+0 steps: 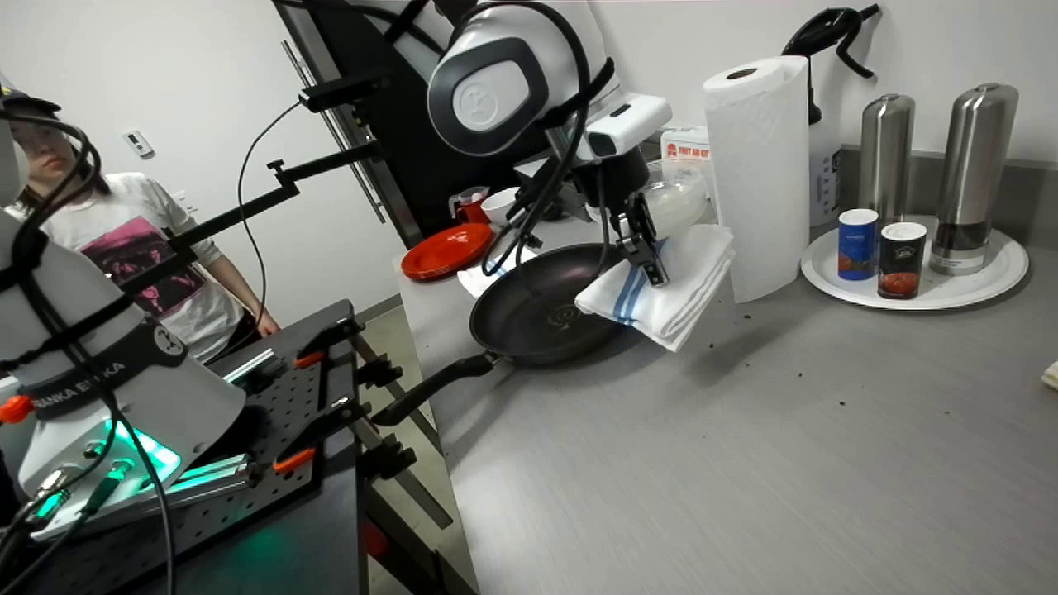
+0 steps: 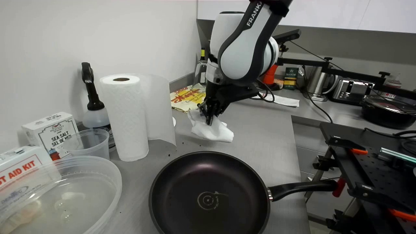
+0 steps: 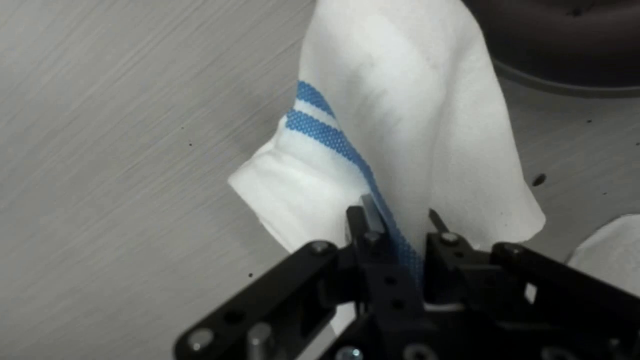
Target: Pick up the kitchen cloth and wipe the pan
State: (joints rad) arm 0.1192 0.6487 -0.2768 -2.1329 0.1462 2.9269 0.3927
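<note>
We see the folded white kitchen cloth (image 1: pixel 688 277), blue-striped, pinched and drooping in mid-air beside the frying pan (image 2: pixel 210 195). Dark and round, the latter lies flat, inside up, its long black handle (image 2: pixel 299 188) jutting out.

Pincer (image 1: pixel 653 271) gripping a folded blue-striped white kitchen cloth (image 1: pixel 686 285) above a grey table (image 1: pixel 744 463), long-handled black frying pan (image 1: pixel 533 310) partly behind the cloth, red plates (image 1: pixel 447 250), upright paper towel roll (image 1: pixel 760 178), two steel mills (image 1: pixel 977 161) on a round white plate (image 1: pixel 942 294).
</note>
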